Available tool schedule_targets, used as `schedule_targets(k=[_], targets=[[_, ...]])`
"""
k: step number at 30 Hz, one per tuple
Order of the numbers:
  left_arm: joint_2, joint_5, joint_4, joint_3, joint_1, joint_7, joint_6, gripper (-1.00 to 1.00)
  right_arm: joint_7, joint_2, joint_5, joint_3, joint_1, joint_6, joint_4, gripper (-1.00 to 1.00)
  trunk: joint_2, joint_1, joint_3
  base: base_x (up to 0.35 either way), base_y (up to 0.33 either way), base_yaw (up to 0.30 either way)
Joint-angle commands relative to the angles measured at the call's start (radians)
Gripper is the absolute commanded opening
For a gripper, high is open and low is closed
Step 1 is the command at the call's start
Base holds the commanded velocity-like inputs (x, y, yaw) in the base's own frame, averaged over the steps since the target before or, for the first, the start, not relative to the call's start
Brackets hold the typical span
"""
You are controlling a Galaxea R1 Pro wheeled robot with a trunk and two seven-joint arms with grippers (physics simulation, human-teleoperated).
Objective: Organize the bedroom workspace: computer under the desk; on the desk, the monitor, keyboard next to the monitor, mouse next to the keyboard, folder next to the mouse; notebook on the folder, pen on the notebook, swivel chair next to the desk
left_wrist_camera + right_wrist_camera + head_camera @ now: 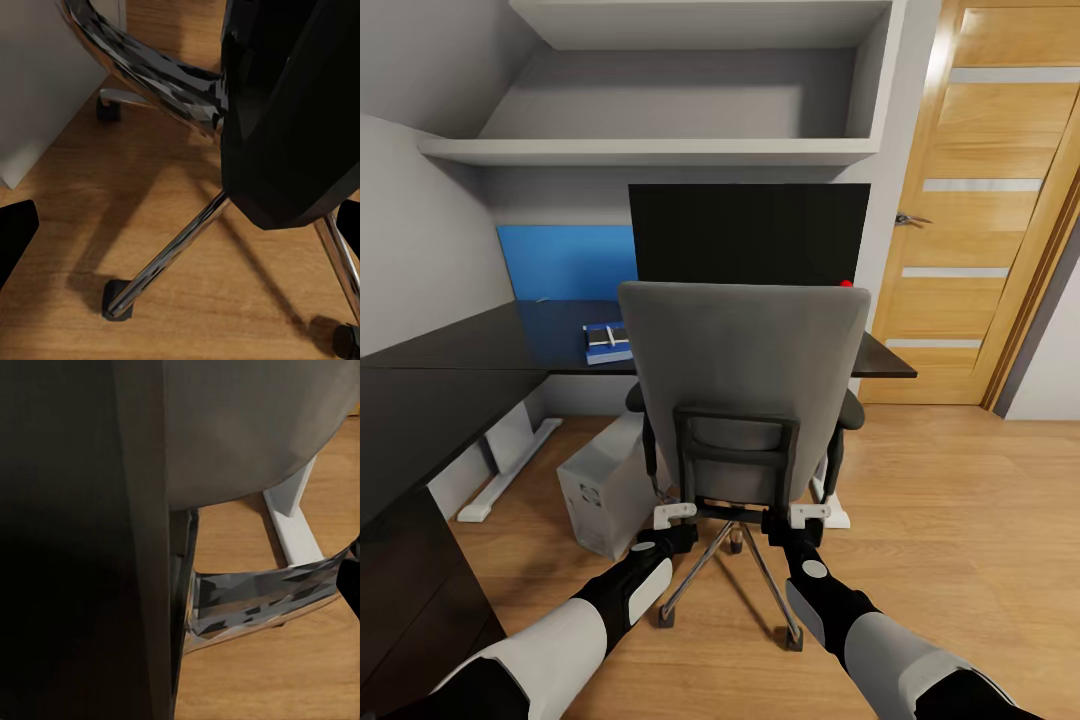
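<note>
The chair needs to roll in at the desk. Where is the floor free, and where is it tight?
Free: wood floor right of the swivel chair, toward the door. Tight: left side, where the computer stands close beside the chair's base under the desk.

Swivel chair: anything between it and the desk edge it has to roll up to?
Nothing visible blocks it. The grey upholstered swivel chair already faces the glossy black desk, with bare wood floor around its chrome base. The pale grey-white computer tower stands close by its left castors and may catch them if the chair drifts left.
</note>
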Motion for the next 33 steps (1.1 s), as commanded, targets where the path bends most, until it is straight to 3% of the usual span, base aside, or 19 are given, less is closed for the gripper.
schedule_targets(k=[1, 10, 27, 33], targets=[[0.001, 0.004, -0.002, -0.008, 0.0, 0.009, 0.004, 1.0, -0.006, 0.0, -0.01, 0.007, -0.001, -0.004, 0.001, 1.0, 0.0, 0.0, -0.001, 0.004, -0.002, 0.0], [0.0, 0.004, -0.002, -0.008, -0.001, 0.009, 0.004, 1.0, -0.006, 0.0, -0.01, 0.007, -0.001, -0.004, 0.001, 1.0, 0.0, 0.0, -0.001, -0.131, -0.113, 0.0], [-0.001, 0.004, -0.003, -0.009, 0.0, 0.009, 0.004, 1.0, -0.004, 0.0, -0.009, 0.009, -0.001, -0.004, 0.007, 1.0, 0.0, 0.0, -0.001, -0.007, -0.007, 0.0], [-0.001, 0.004, -0.003, -0.009, 0.0, 0.008, 0.004, 1.0, 0.033, -0.001, 0.025, 0.015, -0.001, -0.004, 0.018, 1.0, 0.0, 0.0, -0.001, 0.0, 0.0, 0.0]])
